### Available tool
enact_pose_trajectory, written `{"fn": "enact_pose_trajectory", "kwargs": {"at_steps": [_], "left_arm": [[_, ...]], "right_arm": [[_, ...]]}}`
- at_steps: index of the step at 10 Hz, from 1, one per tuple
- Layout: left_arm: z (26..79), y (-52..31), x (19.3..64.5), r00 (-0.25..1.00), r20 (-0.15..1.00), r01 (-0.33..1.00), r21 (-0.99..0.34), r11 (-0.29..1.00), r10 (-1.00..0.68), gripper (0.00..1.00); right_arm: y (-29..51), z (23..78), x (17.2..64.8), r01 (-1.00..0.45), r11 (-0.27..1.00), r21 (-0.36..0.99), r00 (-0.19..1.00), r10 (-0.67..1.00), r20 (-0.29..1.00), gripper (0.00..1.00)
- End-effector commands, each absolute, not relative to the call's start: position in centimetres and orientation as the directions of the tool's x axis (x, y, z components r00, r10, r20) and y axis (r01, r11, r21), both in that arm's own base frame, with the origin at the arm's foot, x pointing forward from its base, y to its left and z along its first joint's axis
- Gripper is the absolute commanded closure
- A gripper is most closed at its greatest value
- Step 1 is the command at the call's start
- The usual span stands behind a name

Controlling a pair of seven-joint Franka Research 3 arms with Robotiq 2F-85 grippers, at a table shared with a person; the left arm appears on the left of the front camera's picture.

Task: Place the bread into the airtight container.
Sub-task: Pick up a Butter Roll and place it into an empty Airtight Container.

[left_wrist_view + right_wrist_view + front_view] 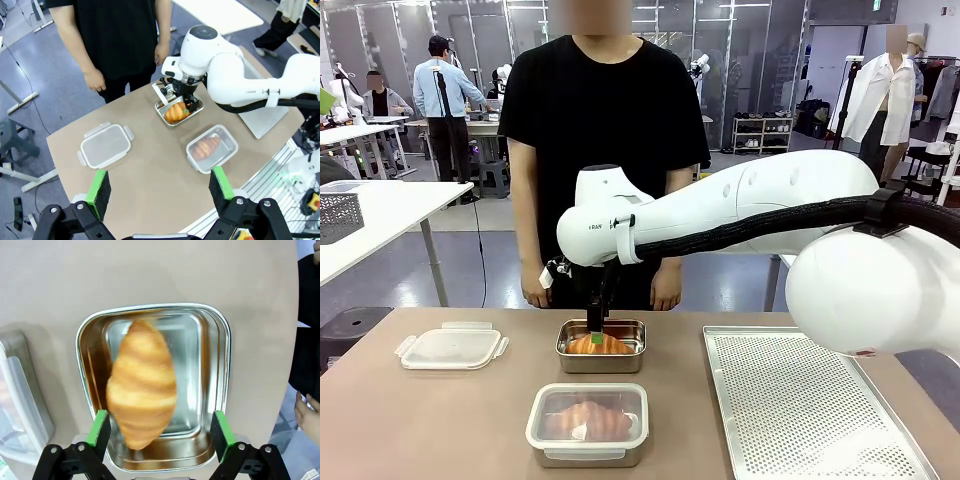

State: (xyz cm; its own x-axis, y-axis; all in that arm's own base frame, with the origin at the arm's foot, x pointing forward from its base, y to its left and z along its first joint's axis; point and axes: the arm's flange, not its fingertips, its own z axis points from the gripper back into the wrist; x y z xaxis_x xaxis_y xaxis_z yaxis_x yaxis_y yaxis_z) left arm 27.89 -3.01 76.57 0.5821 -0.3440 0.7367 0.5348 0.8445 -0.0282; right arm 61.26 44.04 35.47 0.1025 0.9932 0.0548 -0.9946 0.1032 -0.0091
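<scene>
Croissant (142,385) in steel container (220,390), tan table (420,420)

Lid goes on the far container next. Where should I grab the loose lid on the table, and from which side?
Take the loose lid from straight above, fingers across its short span at the long rims. It lies flat, and latch tabs stick out from its sides, so avoid those. The left gripper hangs open over that side of the table, likely handiest.

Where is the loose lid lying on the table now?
In the front view the loose lid lies on the robot's left part of the table, left of the open metal container holding a croissant.
</scene>
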Motion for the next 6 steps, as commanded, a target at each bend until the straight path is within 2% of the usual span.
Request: {"fn": "enact_pose_trajectory", "kwargs": {"at_steps": [1,6], "left_arm": [[76.70,-2.93,27.85,0.578,0.736,0.543,-0.024,0.839,-0.353,0.00],[76.70,-2.93,27.85,0.578,0.736,0.543,-0.024,0.839,-0.353,0.00]], "right_arm": [[44.67,35.87,61.54,-0.993,0.119,-0.019,0.118,0.992,0.035,0.00],[44.08,35.49,61.24,-0.995,0.103,-0.009,0.102,0.993,0.055,0.00]]}}
